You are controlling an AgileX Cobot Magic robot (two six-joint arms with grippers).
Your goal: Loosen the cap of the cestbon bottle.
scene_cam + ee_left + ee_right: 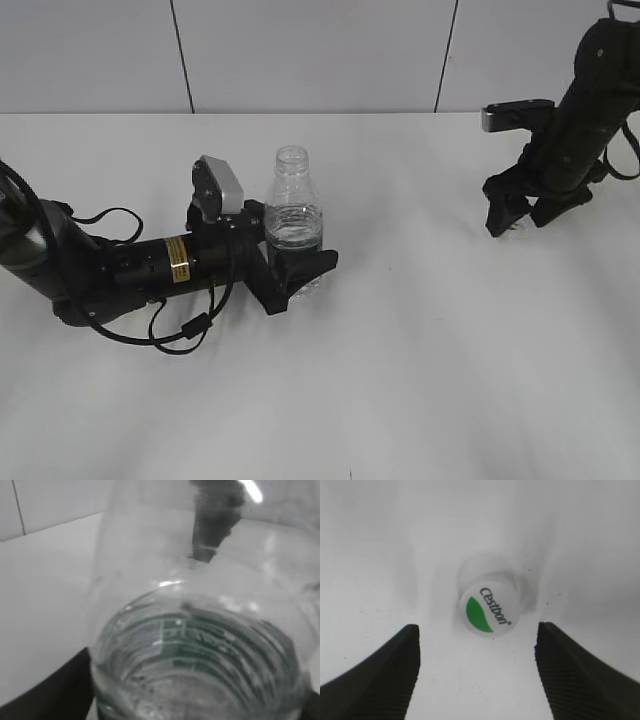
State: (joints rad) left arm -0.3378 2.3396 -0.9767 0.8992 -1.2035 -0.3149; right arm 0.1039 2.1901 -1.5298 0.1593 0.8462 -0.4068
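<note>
Right pincer (477, 672) open astride cap (489, 611)

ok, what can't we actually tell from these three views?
- Left gripper contact with the bottle: exterior view, bottle hides the pads; left wrist view too close and blurred.
- Bottle label: left wrist view, blurred.
- Cap under the right gripper: exterior view, too small to see clearly.

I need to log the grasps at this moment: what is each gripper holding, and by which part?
The left gripper brackets the cestbon bottle at its lower body, though whether it clamps is unclear. The right gripper holds nothing: the cap lies free on the table between its open fingers.
</note>
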